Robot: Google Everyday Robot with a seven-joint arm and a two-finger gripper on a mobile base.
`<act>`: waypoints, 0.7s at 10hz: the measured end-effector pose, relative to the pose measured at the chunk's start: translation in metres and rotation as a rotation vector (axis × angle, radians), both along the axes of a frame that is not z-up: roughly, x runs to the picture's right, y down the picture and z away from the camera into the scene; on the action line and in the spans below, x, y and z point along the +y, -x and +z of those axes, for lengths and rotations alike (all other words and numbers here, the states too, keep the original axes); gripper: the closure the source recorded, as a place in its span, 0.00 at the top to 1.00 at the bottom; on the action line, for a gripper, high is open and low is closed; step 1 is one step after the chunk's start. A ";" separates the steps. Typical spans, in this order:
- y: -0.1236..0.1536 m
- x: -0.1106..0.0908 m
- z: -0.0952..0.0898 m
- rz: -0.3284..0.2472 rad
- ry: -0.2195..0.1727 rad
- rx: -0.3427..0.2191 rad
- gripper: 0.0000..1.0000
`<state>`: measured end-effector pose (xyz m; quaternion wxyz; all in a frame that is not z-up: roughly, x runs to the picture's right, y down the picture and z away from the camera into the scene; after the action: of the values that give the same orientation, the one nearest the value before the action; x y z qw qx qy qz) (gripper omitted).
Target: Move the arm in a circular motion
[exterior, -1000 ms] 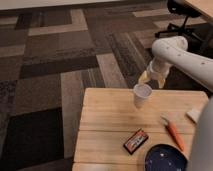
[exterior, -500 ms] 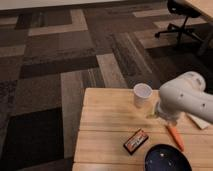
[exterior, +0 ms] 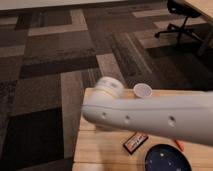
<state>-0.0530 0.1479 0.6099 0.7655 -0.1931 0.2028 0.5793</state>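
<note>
The arm [exterior: 150,117] stretches across the view close to the camera, its rounded elbow at the left over the wooden counter [exterior: 97,150]. Behind it stands a white paper cup [exterior: 143,90]; below its edge show a dark snack packet [exterior: 135,142] and a blue plate [exterior: 166,159]. The gripper is out of view

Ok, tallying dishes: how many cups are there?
1: a cup by the far edge of the table, beyond the arm, which may hide others. Gripper not in view.
</note>
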 end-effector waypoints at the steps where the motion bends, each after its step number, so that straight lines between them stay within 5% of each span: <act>1: 0.015 -0.013 0.009 -0.056 0.003 -0.031 0.65; 4: 0.038 -0.099 0.076 -0.288 -0.006 -0.102 0.65; 5: 0.037 -0.144 0.108 -0.363 -0.021 -0.121 0.65; 7: 0.016 -0.196 0.145 -0.386 -0.056 -0.136 0.65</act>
<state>-0.0686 -0.0483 0.7551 0.8795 -0.1678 0.1675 0.4127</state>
